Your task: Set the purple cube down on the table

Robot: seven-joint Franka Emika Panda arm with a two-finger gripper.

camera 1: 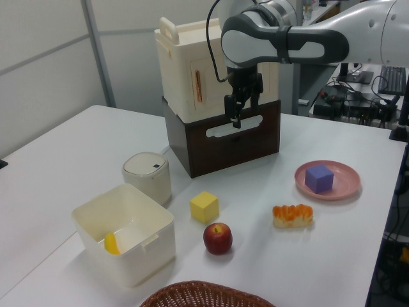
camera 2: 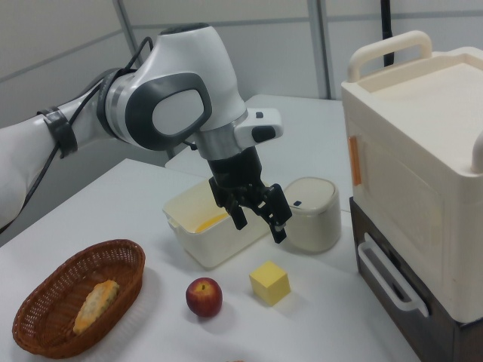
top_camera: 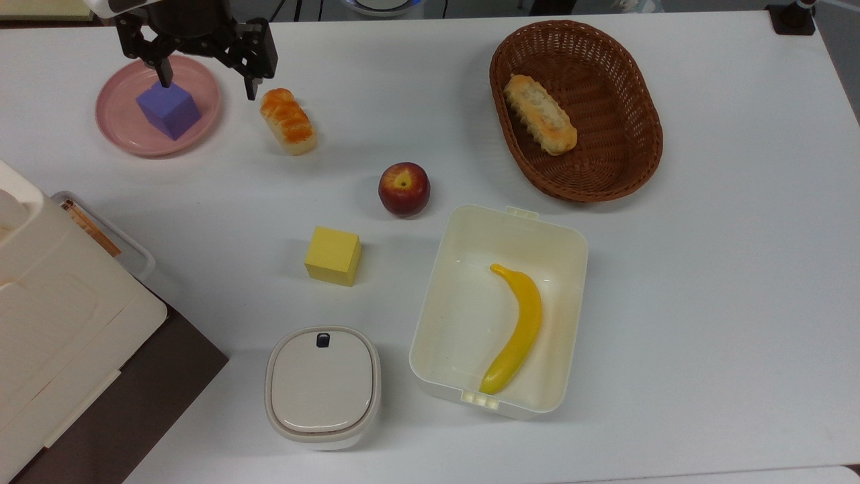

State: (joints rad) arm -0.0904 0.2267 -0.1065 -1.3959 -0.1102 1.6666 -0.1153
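Note:
The purple cube [top_camera: 168, 109] [camera 1: 319, 178] sits on the pink plate [top_camera: 121, 128] [camera 1: 348, 185] at the top view's upper left. My gripper [top_camera: 208, 81] [camera 1: 238, 110] [camera 2: 260, 220] hangs open and empty, well above the white table [top_camera: 705, 269]. In the top view one fingertip overlaps the cube's upper edge and the other points down beside the bread roll [top_camera: 289, 121]. In the left view the gripper is high up and left of the plate, apart from the cube.
An apple [top_camera: 404, 189], a yellow cube [top_camera: 332, 255], a lidded white pot [top_camera: 322, 386], a white tub [top_camera: 437, 282] holding a banana [top_camera: 517, 329] and a wicker basket [top_camera: 631, 101] with bread stand on the table. A cream-and-brown box [top_camera: 60, 323] occupies the top view's lower left.

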